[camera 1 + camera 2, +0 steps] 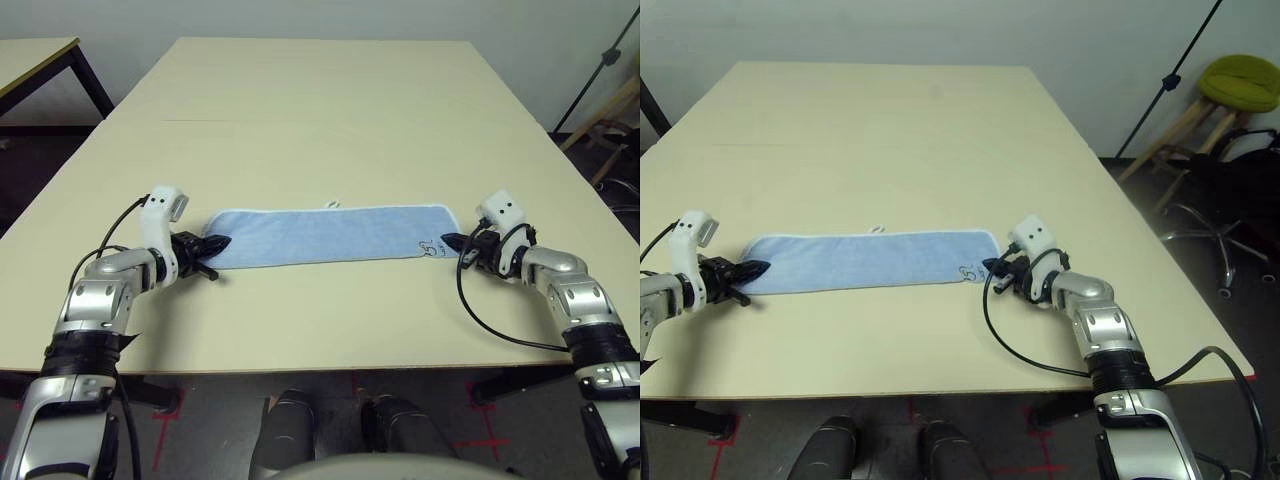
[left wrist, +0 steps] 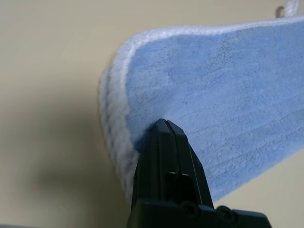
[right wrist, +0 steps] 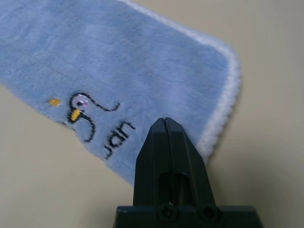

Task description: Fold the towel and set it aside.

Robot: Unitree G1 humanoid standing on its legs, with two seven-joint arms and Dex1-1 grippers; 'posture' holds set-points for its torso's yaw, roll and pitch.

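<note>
The towel (image 1: 330, 235), light blue with white edging, lies flat on the table (image 1: 320, 100) as a long narrow strip running left to right. A small white loop (image 1: 332, 205) sticks out of its far edge, and a dark embroidered logo (image 3: 90, 121) sits near its right end. My left gripper (image 1: 218, 243) is shut, its tip resting on the strip's left end (image 2: 142, 95), where two white edges lie stacked. My right gripper (image 1: 447, 240) is shut too, its tip on the right end beside the logo. I see no cloth between either pair of fingers.
The tan table stretches far beyond the towel, with bare room in front of and behind it. Another table (image 1: 30, 60) stands at the back left. Off the right side are a green stool (image 1: 1240, 80), a black stand (image 1: 1170, 75) and a chair base (image 1: 1230, 240).
</note>
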